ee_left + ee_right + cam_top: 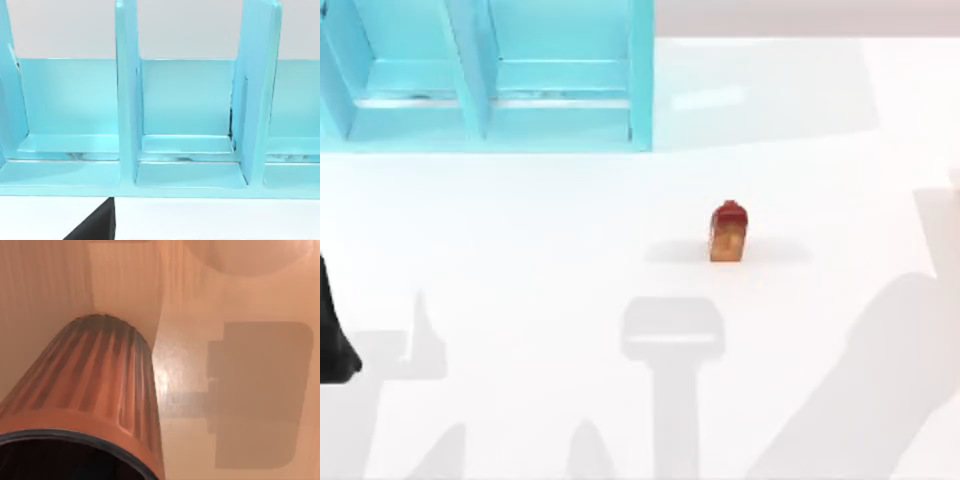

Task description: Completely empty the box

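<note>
Whether either claw is open or closed cannot be told. The left arm [335, 345] sits dark at the bench's left edge. The box [490, 75] stands at the far left of the bench [520, 260], its compartments open. A small red-orange object [729, 232] stands mid-bench, well apart from the box. The right wrist view shows a ribbed orange cup [90, 385] close up.

Turquoise-blue box [640, 90] with paler blue inner dividers [127, 100], on a plain white counter [520, 250]. A small cup [729, 232] is red on top, orange-brown below; close up, another object's side [95, 375] shows vertical orange ribbing.
</note>
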Controlling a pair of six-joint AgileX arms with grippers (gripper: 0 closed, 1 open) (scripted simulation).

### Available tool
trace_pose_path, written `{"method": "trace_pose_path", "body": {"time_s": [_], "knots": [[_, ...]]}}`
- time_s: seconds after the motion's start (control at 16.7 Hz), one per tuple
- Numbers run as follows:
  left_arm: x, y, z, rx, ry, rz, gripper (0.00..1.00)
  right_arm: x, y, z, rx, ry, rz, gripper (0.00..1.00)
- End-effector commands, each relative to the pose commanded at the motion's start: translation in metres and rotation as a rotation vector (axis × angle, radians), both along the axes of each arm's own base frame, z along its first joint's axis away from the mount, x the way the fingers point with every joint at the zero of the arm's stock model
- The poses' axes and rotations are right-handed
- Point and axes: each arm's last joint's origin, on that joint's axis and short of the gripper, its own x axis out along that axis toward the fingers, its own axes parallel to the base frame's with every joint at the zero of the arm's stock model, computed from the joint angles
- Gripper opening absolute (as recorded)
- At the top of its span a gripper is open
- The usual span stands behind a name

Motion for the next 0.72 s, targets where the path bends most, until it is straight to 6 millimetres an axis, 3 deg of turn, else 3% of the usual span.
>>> {"method": "trace_pose_path", "body": {"time_s": [0.3,0.72], "knots": [[0.0,0.0,0.0,0.0,0.0,0.0,1.0,-0.0007,0.0002,-0.0049,0.001,0.003,0.0,1.0],[0.0,0.0,0.0,0.0,0.0,0.0,1.0,-0.0007,0.0002,-0.0049,0.001,0.003,0.0,0.47]]}}
